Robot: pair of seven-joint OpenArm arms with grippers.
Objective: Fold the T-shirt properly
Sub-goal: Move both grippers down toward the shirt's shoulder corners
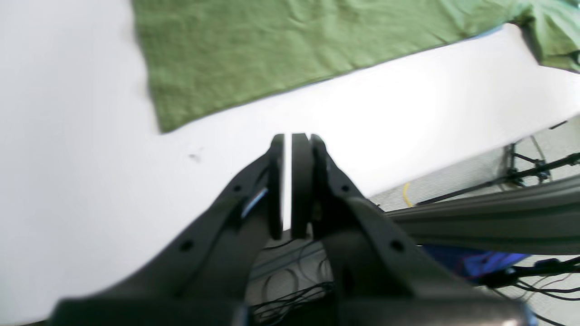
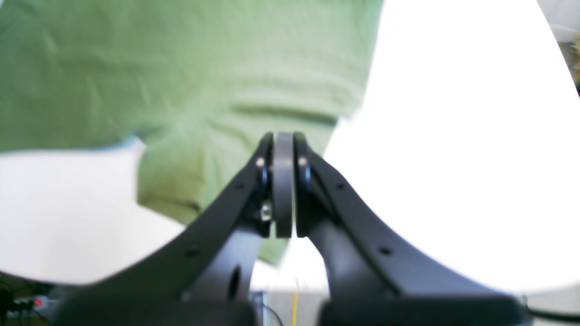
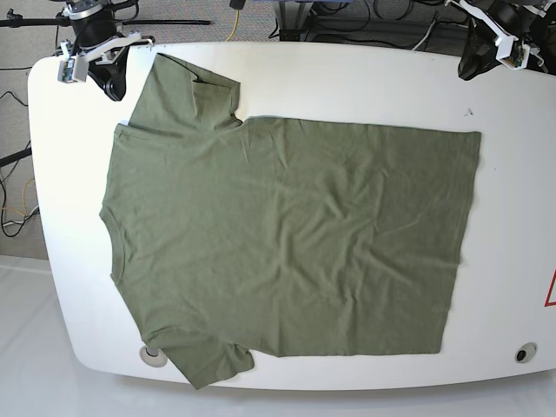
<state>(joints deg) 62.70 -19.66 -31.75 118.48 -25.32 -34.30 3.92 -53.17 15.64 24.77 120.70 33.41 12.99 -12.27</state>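
The olive-green T-shirt [image 3: 287,234] lies spread flat on the white table [image 3: 347,78], collar to the left and hem to the right in the base view. One sleeve points to the far edge, the other hangs slightly over the near edge. My right gripper [image 3: 111,87] is shut and empty, above the far left corner beside the far sleeve; its wrist view shows the gripper [image 2: 283,136] over that sleeve [image 2: 181,68]. My left gripper [image 3: 472,69] is shut and empty at the far right corner; its wrist view shows the gripper [image 1: 287,138] over bare table, apart from the shirt's hem corner [image 1: 272,40].
The table's rounded edges lie close to both grippers. Cables and a stand bar [image 1: 521,174] lie on the floor behind the far edge. A small dark speck [image 3: 470,111] marks the table near the left gripper. Two round fittings [image 3: 521,353] sit at the near edge.
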